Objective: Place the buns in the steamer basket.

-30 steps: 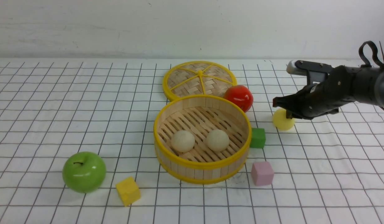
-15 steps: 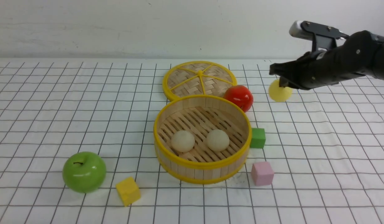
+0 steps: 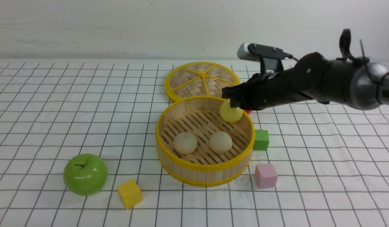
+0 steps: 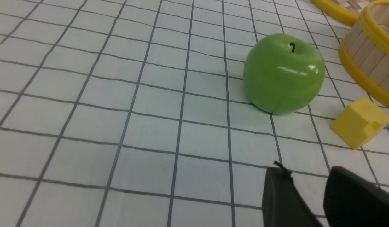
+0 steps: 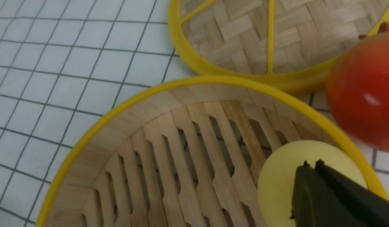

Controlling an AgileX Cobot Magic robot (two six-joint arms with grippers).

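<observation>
The steamer basket (image 3: 200, 167) stands mid-table, with two cream-beige buns (image 3: 185, 142) (image 3: 220, 142) on its slatted floor. My right gripper (image 3: 232, 100) is shut on the pale yellow bun (image 3: 230, 113) and holds it just above the basket's floor, inside the far right rim. In the right wrist view the yellow bun (image 5: 276, 183) sits under the gripper (image 5: 311, 164), inside the basket's rim (image 5: 119, 107). My left gripper (image 4: 304, 176) is open and empty above the cloth, in front of the yellow cube. It is out of the front view.
The woven lid (image 3: 202, 78) lies behind the basket. The red tomato (image 5: 364, 91) sits at its far right, mostly hidden by my right arm in the front view. A green apple (image 3: 85, 174), yellow cube (image 3: 129, 193), green cube (image 3: 261, 139) and pink cube (image 3: 265, 175) surround the basket.
My right gripper lifted the yellow bun off the cloth at the right, carried it left past the tomato and lowered it over the basket's far right part.
</observation>
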